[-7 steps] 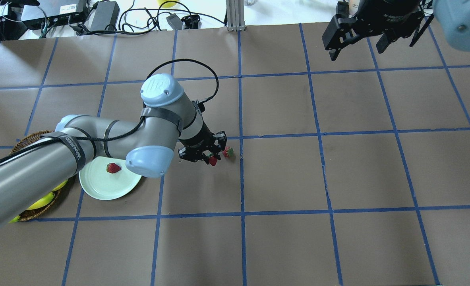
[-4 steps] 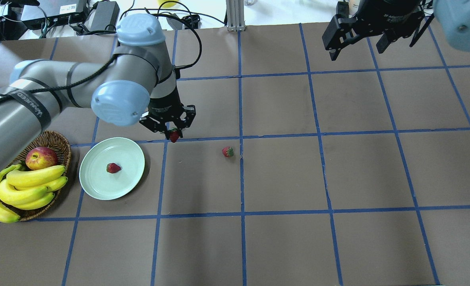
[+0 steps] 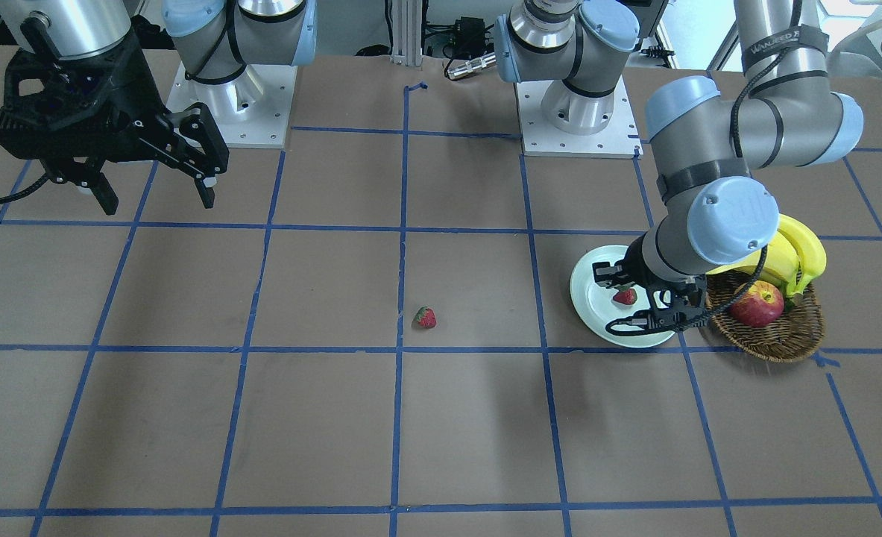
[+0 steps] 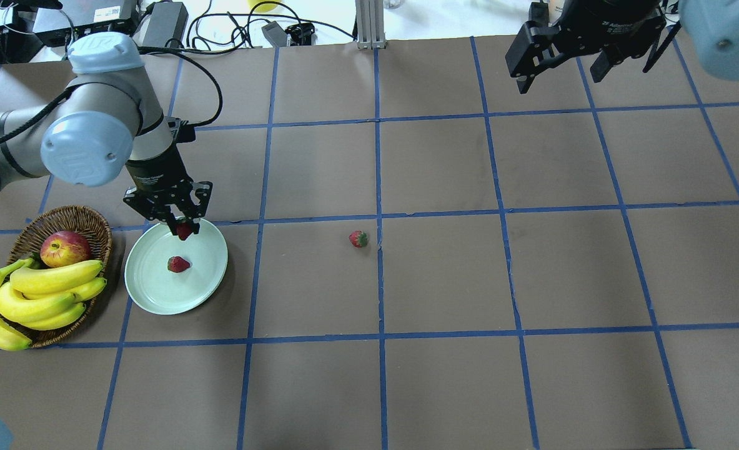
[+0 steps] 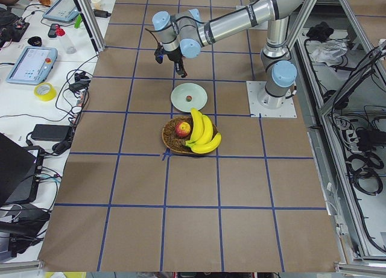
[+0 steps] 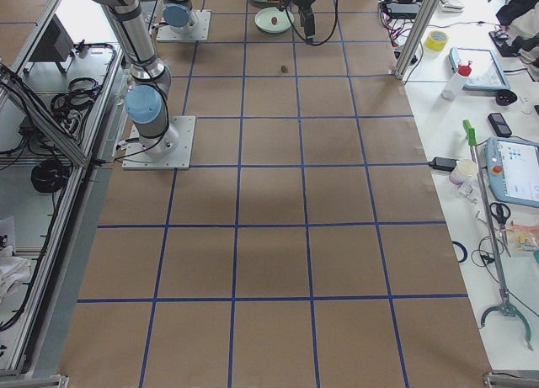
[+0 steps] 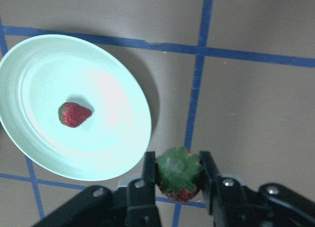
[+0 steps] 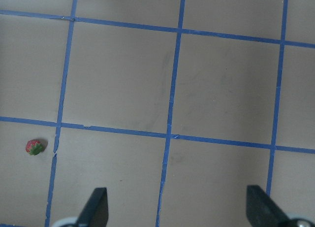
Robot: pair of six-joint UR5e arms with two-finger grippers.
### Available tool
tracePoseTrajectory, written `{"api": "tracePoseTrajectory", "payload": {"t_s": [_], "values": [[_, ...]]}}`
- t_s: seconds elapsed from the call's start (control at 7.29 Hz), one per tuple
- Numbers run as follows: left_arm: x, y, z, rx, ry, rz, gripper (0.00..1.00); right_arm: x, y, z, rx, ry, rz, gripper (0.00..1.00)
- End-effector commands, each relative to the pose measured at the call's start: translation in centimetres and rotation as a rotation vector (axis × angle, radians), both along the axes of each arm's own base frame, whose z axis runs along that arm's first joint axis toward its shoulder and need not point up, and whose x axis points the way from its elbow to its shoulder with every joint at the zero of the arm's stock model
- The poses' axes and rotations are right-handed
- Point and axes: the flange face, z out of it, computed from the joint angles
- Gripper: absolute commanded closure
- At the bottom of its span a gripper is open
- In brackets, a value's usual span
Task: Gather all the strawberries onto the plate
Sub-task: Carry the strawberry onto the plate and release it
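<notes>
The left end effector (image 4: 183,227) is clenched on a strawberry (image 4: 185,232) above the plate (image 4: 157,304) rim. A second strawberry (image 4: 178,264) lies inside the plate, and a third strawberry (image 4: 358,238) lies on the surface (image 4: 444,275). The right end effector (image 4: 560,78) is released, well apart.

A strawberry (image 5: 189,98) lies on the plate (image 5: 178,101), near the basket (image 5: 170,142) holding bananas (image 5: 202,133).

**Item count on the tabletop (image 4: 444,275)**

Strawberries: 3, logged as first strawberry (image 4: 178,264), second strawberry (image 4: 185,231), third strawberry (image 4: 358,238).
Plate (image 4: 157,297): 1.
Basket (image 4: 99,226): 1.
Apple (image 4: 64,248): 1.
Bananas (image 4: 44,294): 1 bunch, four fruit countable from overhead; any hidden beneath cannot be told.
Claws: 2, left claw (image 4: 183,233) and right claw (image 4: 560,81).
Arms: 2, left arm (image 4: 7,144) and right arm (image 4: 725,37).
</notes>
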Motion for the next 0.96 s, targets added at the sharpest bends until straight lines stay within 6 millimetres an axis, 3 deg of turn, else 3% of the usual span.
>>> {"api": "tracePoseTrajectory", "payload": {"t_s": [0.0, 0.27, 0.69, 0.82], "values": [[3.9, 0.1, -1.7, 0.028, 0.014, 0.004, 1.0, -0.1, -0.1, 0.1, -0.01, 0.0, -0.001, 0.0], [5.2, 0.0, -2.3, 0.044, -0.035, -0.032, 1.0, -0.1, -0.1, 0.1, -0.01, 0.0, -0.001, 0.0], [6.4, 0.9, -5.8, 0.063, -0.03, -0.007, 1.0, -0.2, -0.2, 0.2, -0.018, 0.0, -0.003, 0.0], [6.3, 1.0, -6.2, 0.062, -0.033, -0.011, 0.67, -0.2, -0.2, 0.3, -0.021, 0.0, -0.003, 0.0]]}}
